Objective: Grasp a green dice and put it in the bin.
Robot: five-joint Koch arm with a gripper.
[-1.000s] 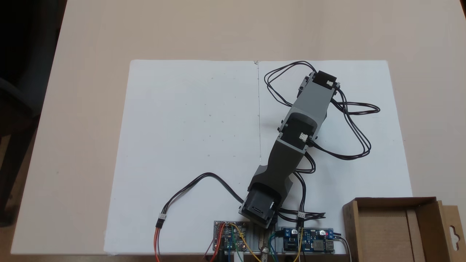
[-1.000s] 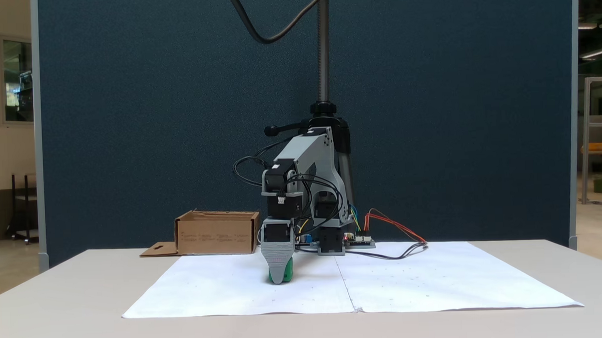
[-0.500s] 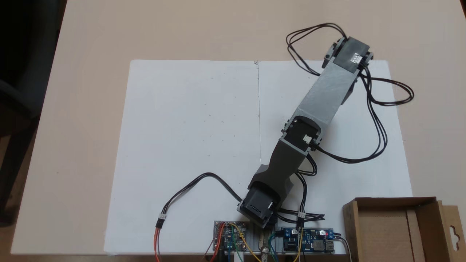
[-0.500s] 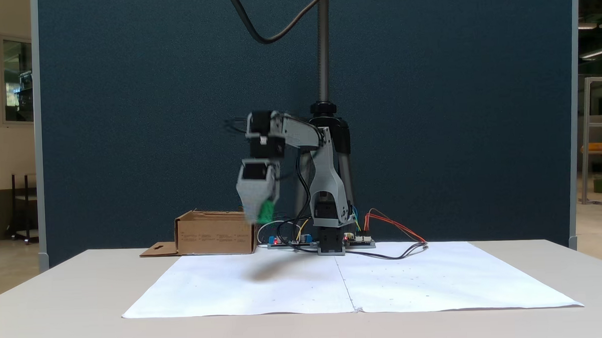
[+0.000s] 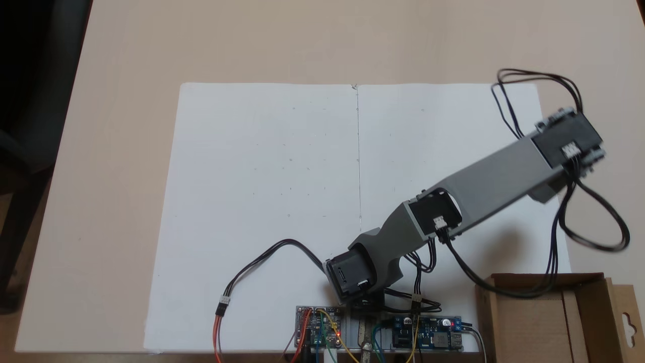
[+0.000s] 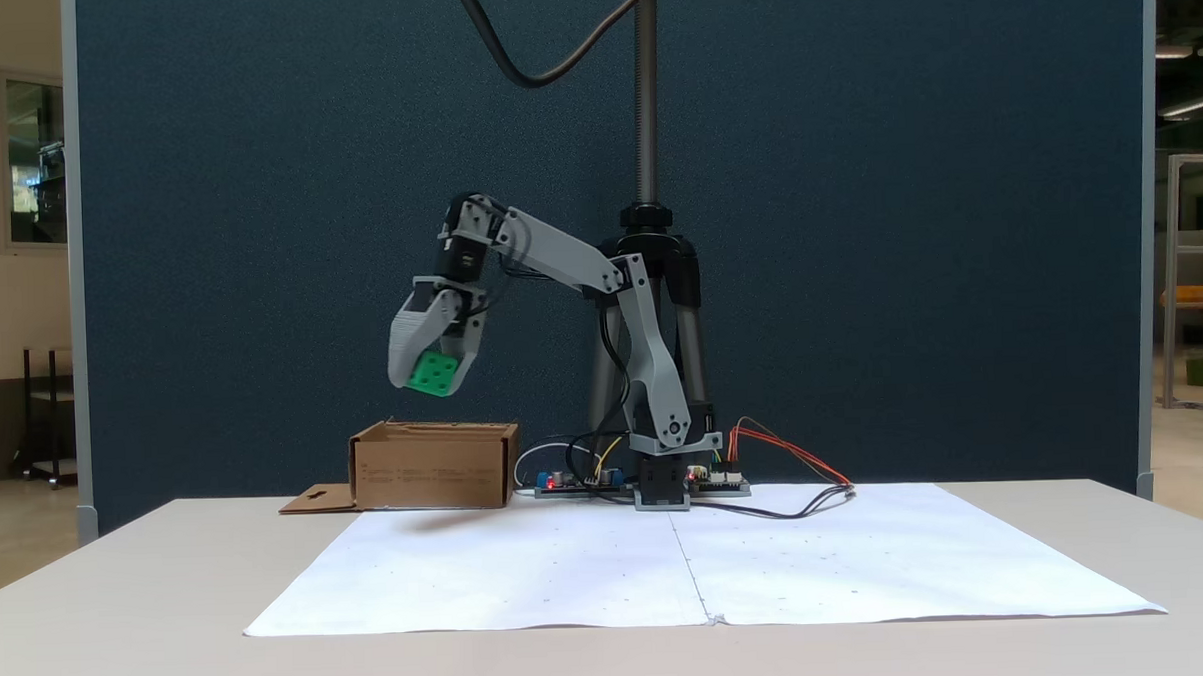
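We see the gripper [image 6: 431, 379] pinching the glossy green dice [image 6: 433, 373], rounded and pipped, on its way to the corrugated cardboard bin [image 6: 432, 470] at the table's [image 6: 151, 604] back edge.

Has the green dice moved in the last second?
Yes. The green dice, clamped in the gripper, rose off the white paper and swung left in this fixed view, now nearing the bin.

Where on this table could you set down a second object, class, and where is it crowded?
Free: the white paper from its seam leftward, and the bare table beyond the paper's far edge. Crowded: the near edge with circuit boards and cables, the bin corner, and under the arm carrying the green dice.
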